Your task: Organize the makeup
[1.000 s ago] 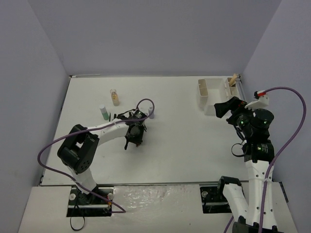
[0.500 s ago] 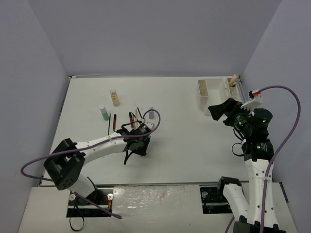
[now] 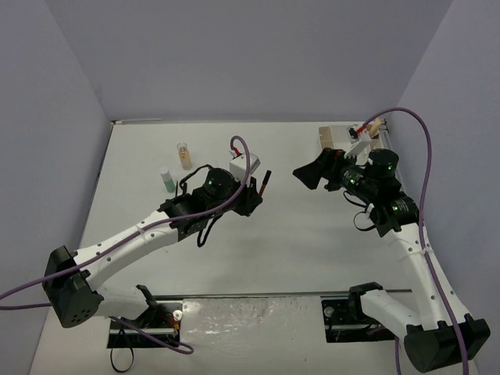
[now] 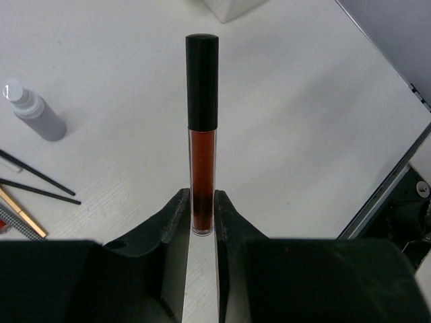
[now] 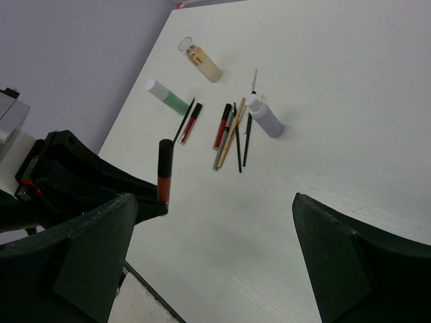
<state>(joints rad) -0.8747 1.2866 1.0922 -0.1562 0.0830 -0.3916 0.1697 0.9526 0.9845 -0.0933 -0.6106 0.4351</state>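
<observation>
**While the left hand (image 4: pixel 202 219) clamps a lip gloss tube (image 4: pixel 202 128), the right hand (image 5: pixel 215 262) gapes empty**

Where the left hand's fingers close on its red base, the black-capped lip gloss tube sits over the middle of the surface (image 3: pixel 297 234). The right hand is spread wide and holds nothing. Toward the far left corner lie the grey-purple bottle (image 5: pixel 264 118), pencils (image 5: pixel 237 138), green bottle (image 5: pixel 168 96) and amber bottle (image 5: pixel 202 62).

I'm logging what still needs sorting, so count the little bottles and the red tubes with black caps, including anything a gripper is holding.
Bottles: 3 (amber bottle, green bottle, grey-purple bottle)
Red tubes: 3 (short red tube and long red tube lying down, held red tube in the left gripper)
Total: 6
</observation>
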